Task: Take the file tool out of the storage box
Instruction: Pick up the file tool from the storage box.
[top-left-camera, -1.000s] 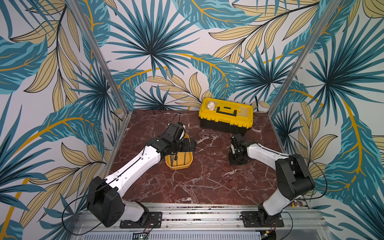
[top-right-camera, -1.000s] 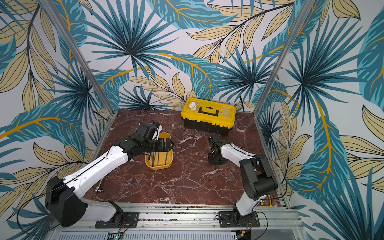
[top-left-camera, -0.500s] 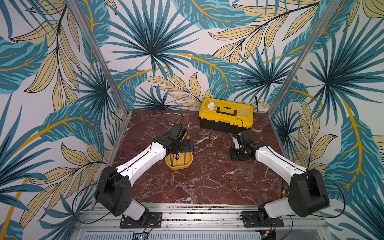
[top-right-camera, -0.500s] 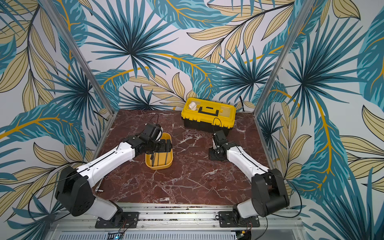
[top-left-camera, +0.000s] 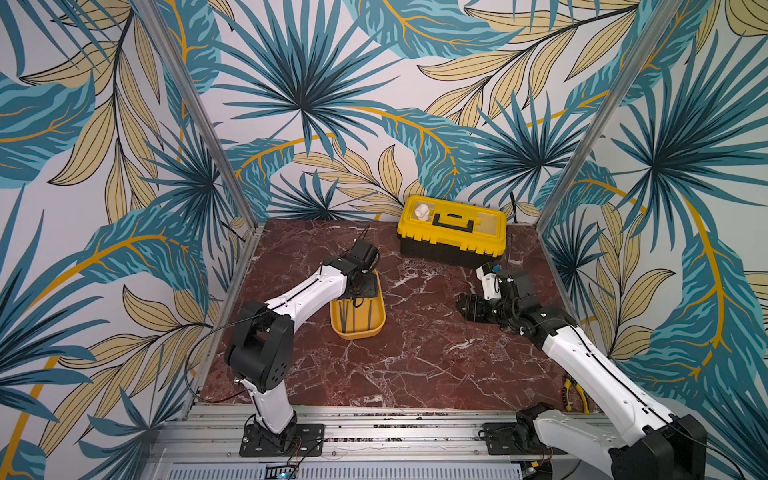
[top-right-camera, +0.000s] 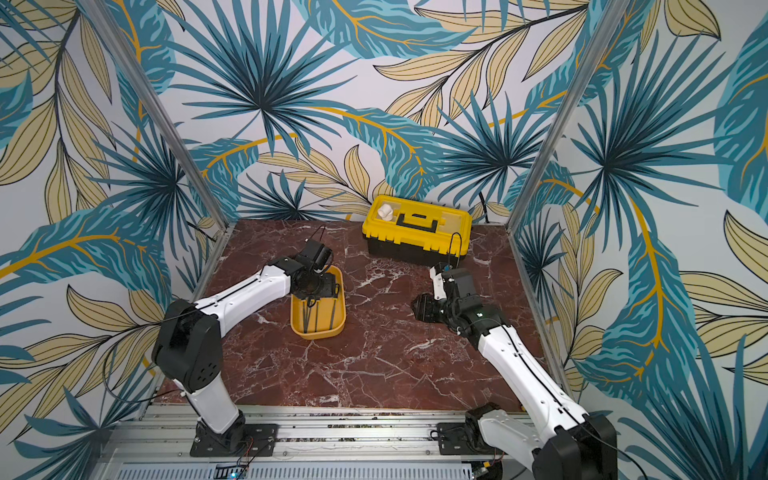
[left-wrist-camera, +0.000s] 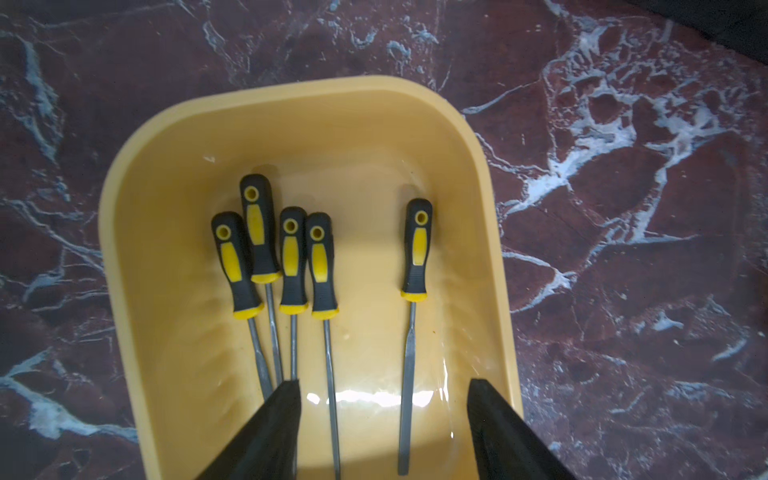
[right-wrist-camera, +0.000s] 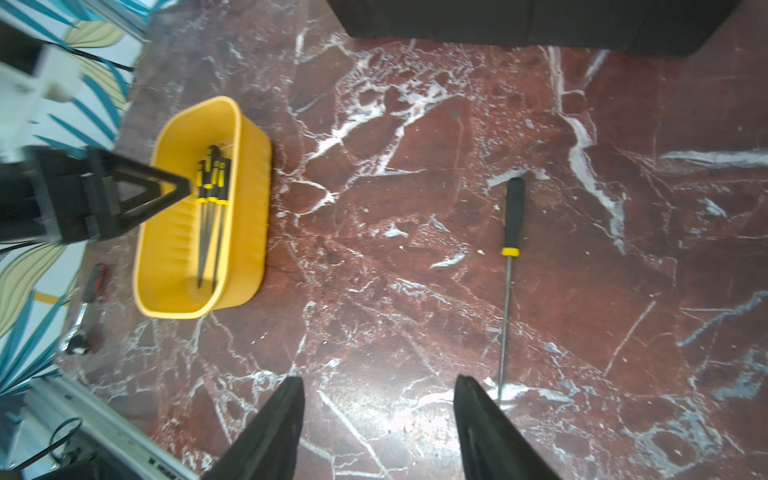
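Main risk, we think: a double pick or a miss. The left gripper (left-wrist-camera: 382, 382) hangs over the shaft end of the storage box (left-wrist-camera: 291, 89), fingers partway apart and holding nothing. Two shafts lie between them: the lone file (left-wrist-camera: 415, 249) and the outermost of the clustered files (left-wrist-camera: 291, 257). Closing here could squeeze both together, or slip off both. The shafts are thin and lie flat on the box floor.

Second risk: one finger sits close to the box wall. A descent could catch the rim and shove or tip the tub, which looks light. The four clustered files touch each other, so dragging one likely disturbs the rest.

Pose: the left arm is stretched out, wrist pitched down, fingers pointing into the box. All five handles lie at the box end away from the gripper.

The right gripper (right-wrist-camera: 376, 380) is well apart from the box, low over the table (top-left-camera: 415, 353), jaws wide and empty. One file (right-wrist-camera: 509, 257) lies out of the box, well away from it.
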